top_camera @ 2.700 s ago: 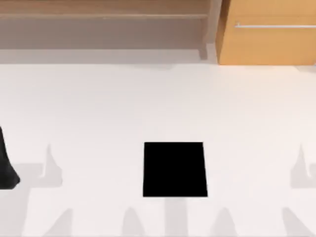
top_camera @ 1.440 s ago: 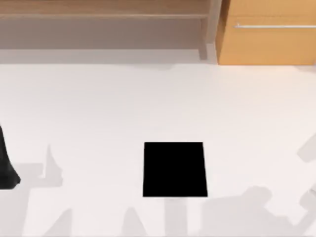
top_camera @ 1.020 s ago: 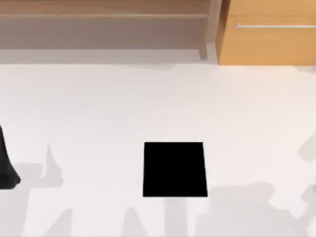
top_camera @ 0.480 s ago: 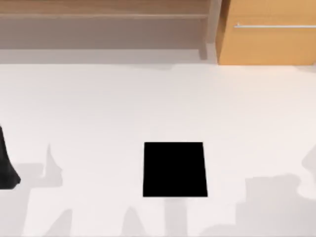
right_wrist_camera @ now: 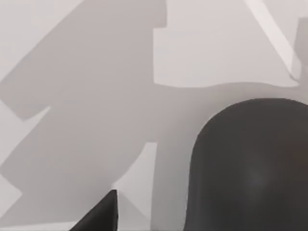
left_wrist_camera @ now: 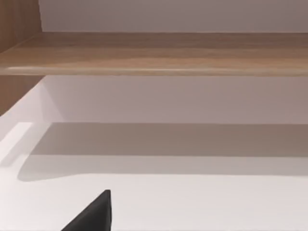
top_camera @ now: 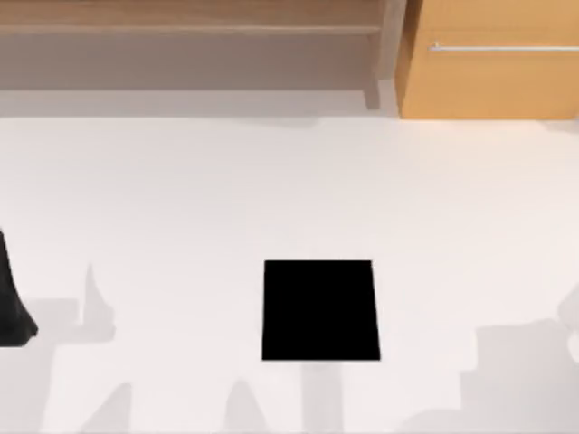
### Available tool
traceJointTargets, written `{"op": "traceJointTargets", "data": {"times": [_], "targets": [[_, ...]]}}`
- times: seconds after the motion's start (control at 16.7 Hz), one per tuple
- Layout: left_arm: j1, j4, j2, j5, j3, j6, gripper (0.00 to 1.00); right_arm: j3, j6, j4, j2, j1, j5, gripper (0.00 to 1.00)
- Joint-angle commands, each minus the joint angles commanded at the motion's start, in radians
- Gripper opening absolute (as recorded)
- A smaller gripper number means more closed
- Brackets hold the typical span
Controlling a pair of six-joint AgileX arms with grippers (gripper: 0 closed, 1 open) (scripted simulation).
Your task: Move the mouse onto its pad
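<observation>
White matte surface (top_camera: 181,199), wide. Long wooden shelf (top_camera: 181,18) and orange-brown wooden cabinet (top_camera: 488,81) along its far edge, well apart from both hands.

Flat matte black, nearly square pad (top_camera: 321,310): well apart from the left hand, which sits parked at the surface's left edge (top_camera: 11,307). Nothing lies on the pad.

Smooth, rounded dark-grey body (right_wrist_camera: 250,163): close under the right hand (right_wrist_camera: 98,216), in shade. Probably the mouse, though not certain. It rests on the surface, off the pad.

Right hand: cannot tell how far open it is; nothing seen in its hold. Left hand (left_wrist_camera: 94,219): same, cannot tell.

Risks, as I judge them: a smooth domed shell could squirt out of an off-centre pinch, and coming down too low could shove it along the surface instead.

Way from hand to pad: bare surface between, nothing in the way.
</observation>
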Motion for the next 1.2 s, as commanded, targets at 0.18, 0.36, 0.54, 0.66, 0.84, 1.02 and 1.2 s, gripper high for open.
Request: {"op": "traceJointTargets", "data": {"times": [0.18, 0.36, 0.54, 0.66, 0.84, 1.02, 1.2], "targets": [[0.000, 0.000, 0.000, 0.000, 0.000, 0.000, 1.00, 0.000, 0.000, 0.000, 0.000, 0.000, 0.000, 0.85], [0.000, 0.000, 0.000, 0.000, 0.000, 0.000, 1.00, 0.000, 0.000, 0.000, 0.000, 0.000, 0.000, 0.62], [0.000, 0.000, 0.000, 0.000, 0.000, 0.000, 1.00, 0.000, 0.000, 0.000, 0.000, 0.000, 0.000, 0.40], [0.000, 0.000, 0.000, 0.000, 0.000, 0.000, 1.00, 0.000, 0.000, 0.000, 0.000, 0.000, 0.000, 0.25], [0.000, 0.000, 0.000, 0.000, 0.000, 0.000, 1.00, 0.000, 0.000, 0.000, 0.000, 0.000, 0.000, 0.02], [0.000, 0.000, 0.000, 0.000, 0.000, 0.000, 1.00, 0.000, 0.000, 0.000, 0.000, 0.000, 0.000, 0.00], [0.000, 0.000, 0.000, 0.000, 0.000, 0.000, 1.00, 0.000, 0.000, 0.000, 0.000, 0.000, 0.000, 0.00]]}}
